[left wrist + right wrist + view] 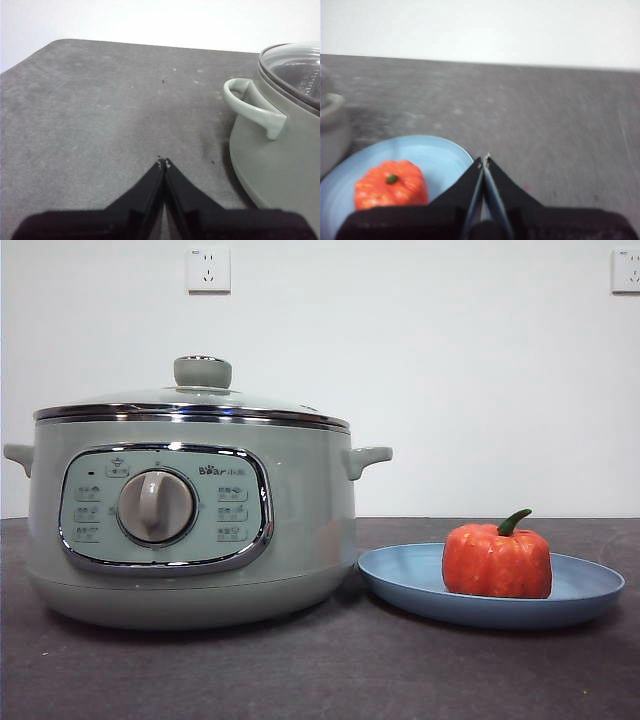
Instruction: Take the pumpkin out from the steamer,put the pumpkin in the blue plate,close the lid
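Pumpkin (497, 560) sits upright on the blue plate (400, 575), its curved green stem on top, and the plate lies on the dark table (330, 670) just beside the steamer (190, 530). The glass lid (190, 405) rests flat on the steamer's rim, steel edge level all round, pale green knob (203, 371) upright in the middle.

Neither arm shows in the front view. The right gripper (484, 159) is clenched on nothing, its jaws pressed tip to tip, hanging above the table with the pumpkin and plate just off to one side of its tips and a little nearer the wrist. The left gripper (163, 162) is likewise clenched and empty, over bare table, with the steamer's side handle (252, 107) near its tips and to one side, apart from them.

Judged from how things lie, all three steps look finished: pumpkin out, pumpkin plated, lid seated. The step in hand seems to be the retreat from the work. Any next move would call only for keeping both arms clear of the plate and the handle, and perhaps a check that the lid sits evenly.
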### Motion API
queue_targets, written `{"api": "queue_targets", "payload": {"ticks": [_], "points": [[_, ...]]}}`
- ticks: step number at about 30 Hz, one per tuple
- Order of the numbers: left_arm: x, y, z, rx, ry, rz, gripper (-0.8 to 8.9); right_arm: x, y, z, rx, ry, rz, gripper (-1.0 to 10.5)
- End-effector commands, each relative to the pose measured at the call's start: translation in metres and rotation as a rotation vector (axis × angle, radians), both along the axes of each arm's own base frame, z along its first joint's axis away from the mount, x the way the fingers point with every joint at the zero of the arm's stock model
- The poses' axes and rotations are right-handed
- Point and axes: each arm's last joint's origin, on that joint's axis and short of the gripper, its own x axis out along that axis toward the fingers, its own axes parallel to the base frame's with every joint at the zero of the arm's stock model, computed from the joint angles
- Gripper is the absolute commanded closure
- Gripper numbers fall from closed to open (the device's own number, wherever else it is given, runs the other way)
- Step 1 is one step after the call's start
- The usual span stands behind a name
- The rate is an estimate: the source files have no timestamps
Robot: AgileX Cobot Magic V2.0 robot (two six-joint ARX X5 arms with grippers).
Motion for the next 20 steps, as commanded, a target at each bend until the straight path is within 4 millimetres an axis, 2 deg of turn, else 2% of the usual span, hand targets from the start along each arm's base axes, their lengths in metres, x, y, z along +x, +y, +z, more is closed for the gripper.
{"api": "queue_targets", "payload": {"ticks": [1, 11, 20], "points": [[0.0, 0.0, -0.004, -0.005, 0.02, 0.009, 8.17, -0.001, -0.002, -0.01, 0.051, -0.008, -0.02, 9.5], [0.0, 0.0, -0.004, -0.005, 0.02, 0.009, 8.17, -0.002, -0.001, -0.032, 0.058, 0.012, 0.005, 9.5], [0.0, 0.0, -0.004, -0.005, 0.02, 0.01, 8.17, -0.003, -0.001, -0.035, 0.066, 0.055, 0.018, 9.5]]}}
